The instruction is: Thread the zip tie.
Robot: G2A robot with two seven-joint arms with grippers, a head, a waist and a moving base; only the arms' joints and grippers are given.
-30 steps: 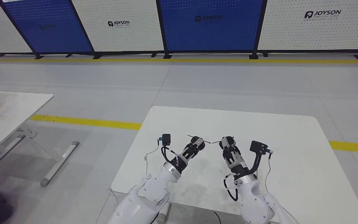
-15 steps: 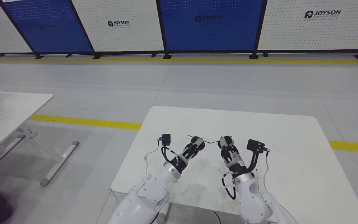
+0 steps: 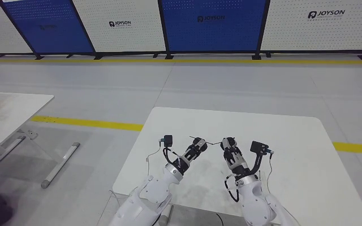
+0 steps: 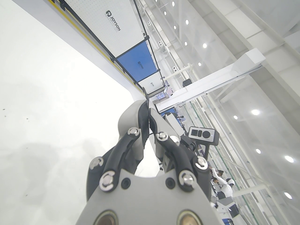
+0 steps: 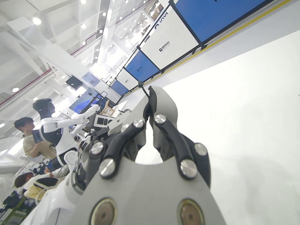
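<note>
zip tie (image 5: 143,88) pinched, left fingers (image 4: 130,118), right fingers (image 5: 164,104)

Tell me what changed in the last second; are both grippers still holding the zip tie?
The right gripper slid slightly toward the left gripper, narrowing the gap, then held. Nothing was taken or released: both stay shut on the zip tie. The left gripper kept its place above the table.

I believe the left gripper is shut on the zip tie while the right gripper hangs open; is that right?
Not quite: the right gripper is also shut on the zip tie, as the right wrist view shows. The left gripper is indeed shut on it.
</note>
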